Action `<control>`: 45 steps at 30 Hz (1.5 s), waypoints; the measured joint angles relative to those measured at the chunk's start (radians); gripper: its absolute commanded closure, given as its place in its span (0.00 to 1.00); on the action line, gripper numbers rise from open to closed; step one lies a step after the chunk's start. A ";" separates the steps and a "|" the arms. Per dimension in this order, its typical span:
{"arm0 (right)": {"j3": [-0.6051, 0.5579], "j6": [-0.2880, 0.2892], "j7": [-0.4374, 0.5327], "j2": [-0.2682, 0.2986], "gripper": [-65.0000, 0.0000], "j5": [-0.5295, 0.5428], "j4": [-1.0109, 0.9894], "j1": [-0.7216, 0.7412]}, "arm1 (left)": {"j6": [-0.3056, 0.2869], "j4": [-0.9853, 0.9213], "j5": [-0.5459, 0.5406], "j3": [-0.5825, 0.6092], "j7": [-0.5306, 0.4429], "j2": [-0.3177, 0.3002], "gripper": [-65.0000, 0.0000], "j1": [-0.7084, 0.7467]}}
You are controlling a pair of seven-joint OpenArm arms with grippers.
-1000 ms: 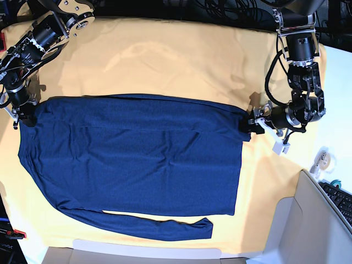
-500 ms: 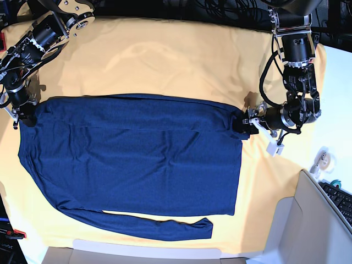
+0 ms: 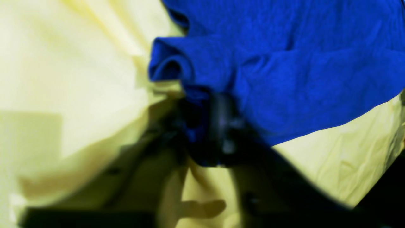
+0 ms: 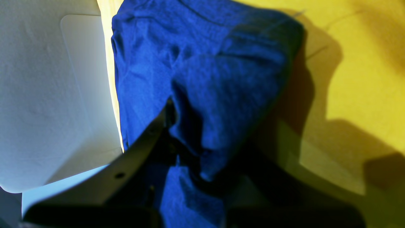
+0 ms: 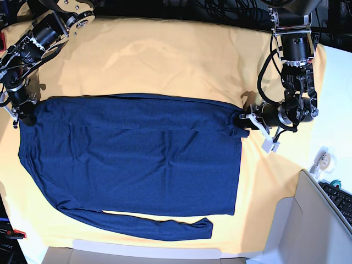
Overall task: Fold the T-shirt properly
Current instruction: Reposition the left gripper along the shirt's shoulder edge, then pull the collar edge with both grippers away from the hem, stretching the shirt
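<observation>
The dark navy T-shirt [image 5: 137, 159] lies spread flat on the yellow cloth [image 5: 165, 60], one long sleeve folded along its near edge. My left gripper [image 5: 242, 122] is at the shirt's upper right corner. The left wrist view shows its dark fingers [image 3: 218, 126] shut on a bunched fold of blue fabric [image 3: 300, 79]. My right gripper [image 5: 25, 116] sits at the shirt's upper left corner. In the right wrist view it [image 4: 186, 158] is shut on a gathered lump of the blue cloth [image 4: 205, 63].
A pale open box [image 5: 308, 231] stands at the near right, with a keyboard [image 5: 341, 198] and a tape roll [image 5: 323, 159] beside it. Another box edge [image 5: 132, 254] runs along the front. A white surface [image 4: 47, 95] borders the cloth by the right gripper.
My left gripper slid left onto the shirt's upper right corner and closed on it, bunching the fabric a little. The right arm has not moved.
</observation>
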 measured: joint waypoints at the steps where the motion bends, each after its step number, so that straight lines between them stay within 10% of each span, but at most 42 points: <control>1: 0.000 0.001 0.000 0.000 1.00 0.000 0.000 0.000 | 0.000 0.000 -0.003 0.000 0.002 0.000 1.00 0.000; 18: 0.005 -0.006 -0.066 0.001 1.00 0.019 0.056 -0.041 | -0.003 0.288 0.024 -0.109 0.174 -0.036 1.00 0.051; 45: 0.005 -0.020 -0.093 0.034 1.00 0.064 0.317 -0.359 | -0.008 0.568 0.013 -0.186 0.175 -0.042 1.00 0.389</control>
